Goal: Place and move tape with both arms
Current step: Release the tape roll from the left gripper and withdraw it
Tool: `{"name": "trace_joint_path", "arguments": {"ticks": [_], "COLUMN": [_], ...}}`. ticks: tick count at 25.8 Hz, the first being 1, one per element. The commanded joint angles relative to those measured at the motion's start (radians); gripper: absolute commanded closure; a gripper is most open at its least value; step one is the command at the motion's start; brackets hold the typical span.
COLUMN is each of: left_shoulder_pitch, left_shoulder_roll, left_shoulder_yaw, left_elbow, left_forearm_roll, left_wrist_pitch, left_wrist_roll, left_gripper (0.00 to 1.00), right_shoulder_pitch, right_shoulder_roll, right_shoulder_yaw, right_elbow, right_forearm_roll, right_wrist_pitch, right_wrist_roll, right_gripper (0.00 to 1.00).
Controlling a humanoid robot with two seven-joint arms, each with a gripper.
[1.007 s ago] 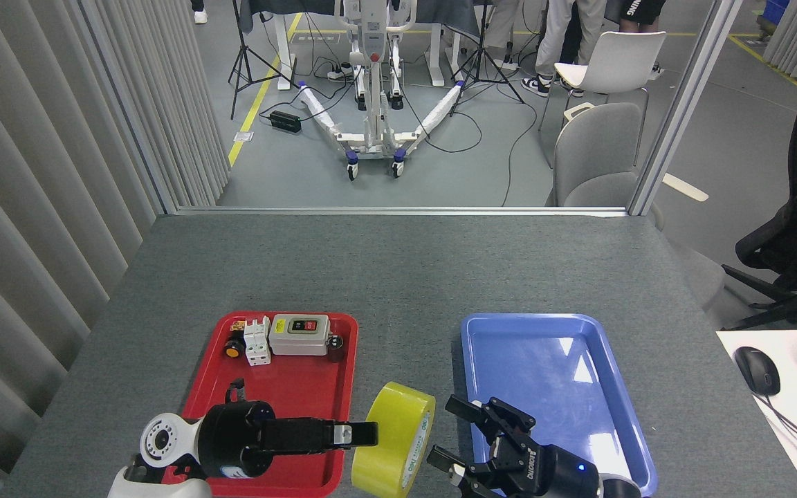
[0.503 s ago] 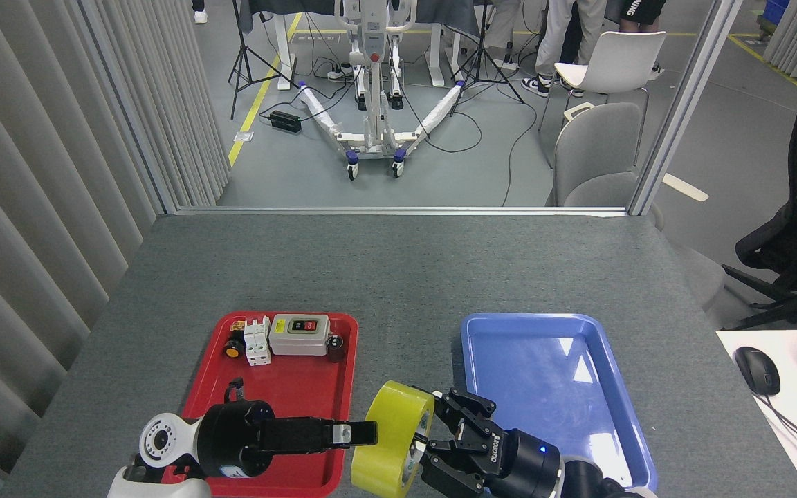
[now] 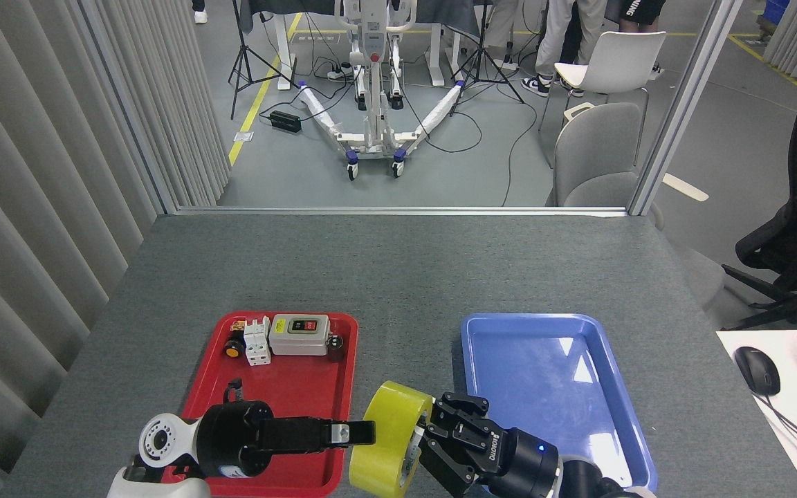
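Note:
The tape (image 3: pixel 386 440), a yellow roll with a white core, is held up in the air between my two grippers, well above the table. My left gripper (image 3: pixel 362 433) comes in from the left with its fingers drawn together, and their tips (image 3: pixel 343 434) grip the roll's left rim. From the right, my right gripper (image 3: pixel 433 437), black with ROBOTIQ lettering and a blue light, has its fingers (image 3: pixel 451 408) closed on the roll's right face and core. The core's inside is mostly hidden by these fingers.
A red tray (image 3: pixel 281 387) at the left holds a grey switch box (image 3: pixel 299 335), a white breaker (image 3: pixel 257 341) and small parts at its far end. At the right lies a blue tray (image 3: pixel 551 373). Chairs (image 3: pixel 596 155) stand beyond the table's far edge.
My right gripper has moved left from over the blue tray to the tape and drawn its fingers in on the roll's right side. The left gripper and tape have barely shifted.

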Motion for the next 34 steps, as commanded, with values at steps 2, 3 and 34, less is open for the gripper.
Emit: {"name": "trace_joint_path", "arguments": {"ticks": [2, 3, 34], "left_shoulder_pitch": [-0.005, -0.005, -0.077], "left_shoulder_roll": [0.000, 0.000, 0.075], "left_shoulder_yaw": [0.002, 0.002, 0.120], "left_elbow": [0.024, 0.032, 0.244], "left_forearm_roll": [-0.002, -0.005, -0.006], "left_wrist_pitch": [-0.019, -0.023, -0.409], "left_wrist_roll": [0.006, 0.007, 0.066], "left_gripper": [1.00, 1.00, 0.02], "right_shoulder_pitch": [0.000, 0.000, 0.015], "right_shoulder_roll": [-0.002, -0.002, -0.013], "right_shoulder_yaw": [0.000, -0.001, -0.027], "right_elbow": [0.001, 0.001, 0.000], "right_forearm_roll": [0.008, 0.008, 0.005], "right_wrist_pitch": [-0.014, -0.015, -0.018], "right_wrist_roll": [-0.002, -0.002, -0.003], "right_gripper": [0.68, 0.68, 0.71]}}
